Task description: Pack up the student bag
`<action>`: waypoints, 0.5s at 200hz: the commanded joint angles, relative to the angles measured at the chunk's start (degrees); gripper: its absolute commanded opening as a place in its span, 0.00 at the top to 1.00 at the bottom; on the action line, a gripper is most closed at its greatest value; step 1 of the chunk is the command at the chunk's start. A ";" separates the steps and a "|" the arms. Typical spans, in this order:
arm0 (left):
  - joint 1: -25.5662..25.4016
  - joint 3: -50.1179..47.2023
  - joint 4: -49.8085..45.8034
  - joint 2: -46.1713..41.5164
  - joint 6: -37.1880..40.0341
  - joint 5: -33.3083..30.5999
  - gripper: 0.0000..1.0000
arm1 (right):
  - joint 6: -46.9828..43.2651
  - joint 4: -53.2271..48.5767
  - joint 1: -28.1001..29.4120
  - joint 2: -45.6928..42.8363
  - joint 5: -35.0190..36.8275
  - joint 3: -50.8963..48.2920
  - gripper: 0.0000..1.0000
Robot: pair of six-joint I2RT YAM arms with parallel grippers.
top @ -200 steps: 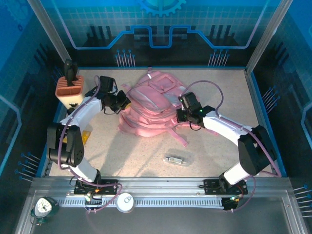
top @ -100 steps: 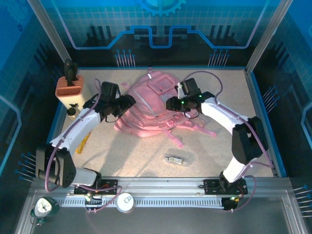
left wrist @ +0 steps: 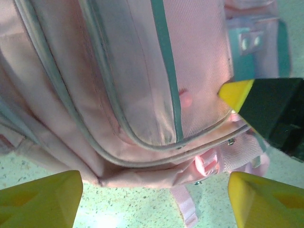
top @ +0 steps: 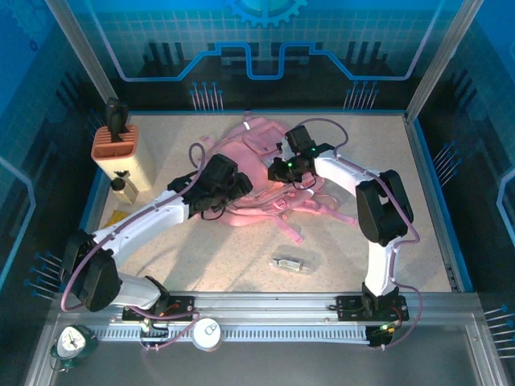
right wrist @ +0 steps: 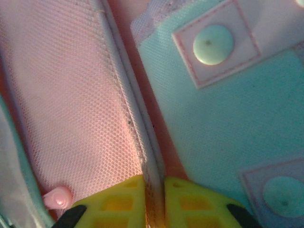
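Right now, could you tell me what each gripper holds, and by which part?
The right gripper pinches the student bag by the piped seam beside its pale pocket; the left gripper holds nothing.

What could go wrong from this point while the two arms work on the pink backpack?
The right gripper pinches only a thin trim edge of the student bag, so it may slip free when pulled. The left gripper hangs open just beside the right one's fingertip, so the two could collide. Loose straps lie by the right arm and might snag.
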 commanded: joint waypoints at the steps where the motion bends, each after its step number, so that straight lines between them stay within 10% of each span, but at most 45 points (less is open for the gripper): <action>1: -2.86 2.78 -3.68 1.57 -2.95 -6.21 0.15 | 1.65 0.80 0.12 -2.27 -3.23 -0.07 0.94; 28: -6.36 4.76 -7.23 4.13 -5.92 -10.86 0.01 | 7.07 5.64 0.20 -7.64 -5.32 -3.79 1.00; 100: -11.93 12.05 -12.19 12.14 -7.29 -15.33 0.05 | 15.76 12.85 1.01 -12.99 -7.20 -7.55 1.00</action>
